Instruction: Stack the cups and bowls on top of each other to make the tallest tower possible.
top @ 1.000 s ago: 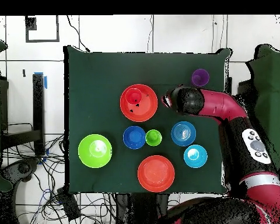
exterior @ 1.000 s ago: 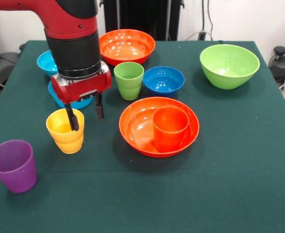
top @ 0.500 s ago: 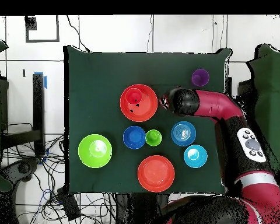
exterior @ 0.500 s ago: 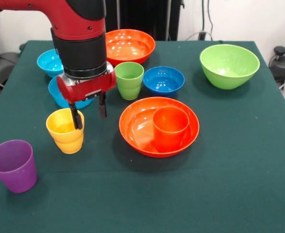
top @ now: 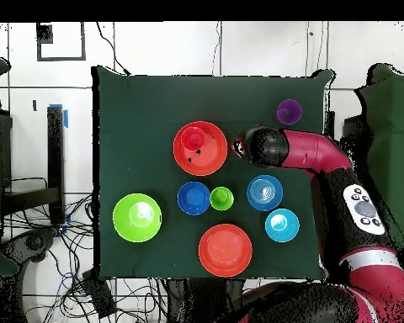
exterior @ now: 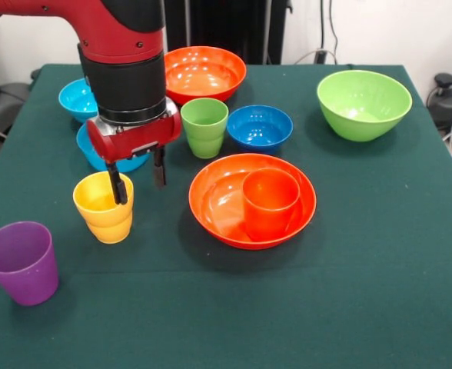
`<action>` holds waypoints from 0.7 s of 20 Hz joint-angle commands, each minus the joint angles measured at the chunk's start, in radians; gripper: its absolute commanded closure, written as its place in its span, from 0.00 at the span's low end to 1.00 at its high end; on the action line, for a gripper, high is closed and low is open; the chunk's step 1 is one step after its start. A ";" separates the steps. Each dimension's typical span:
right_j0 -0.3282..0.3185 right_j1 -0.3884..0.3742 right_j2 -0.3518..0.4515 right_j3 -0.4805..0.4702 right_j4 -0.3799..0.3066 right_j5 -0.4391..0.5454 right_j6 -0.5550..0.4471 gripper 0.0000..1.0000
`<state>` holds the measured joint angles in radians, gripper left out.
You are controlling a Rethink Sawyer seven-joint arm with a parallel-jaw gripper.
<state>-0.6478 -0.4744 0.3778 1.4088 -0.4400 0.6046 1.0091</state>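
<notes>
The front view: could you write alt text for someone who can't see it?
A red robot arm's open gripper straddles the rim of a yellow cup on a green table. Nearby an orange cup sits inside an orange bowl.

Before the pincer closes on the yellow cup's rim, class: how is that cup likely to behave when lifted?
The yellow cup looks like thin glossy plastic, so probably light and stiff. Its smooth wall may be slippery. The open pincer has one finger inside the rim and one outside, so a one-sided grip could let it tilt.
</notes>
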 commanded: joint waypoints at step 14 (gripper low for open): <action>0.050 0.016 -0.111 -0.055 -0.063 0.063 0.059 0.00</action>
<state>-0.6356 -0.4772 0.3072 1.3845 -0.4398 0.6046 1.0091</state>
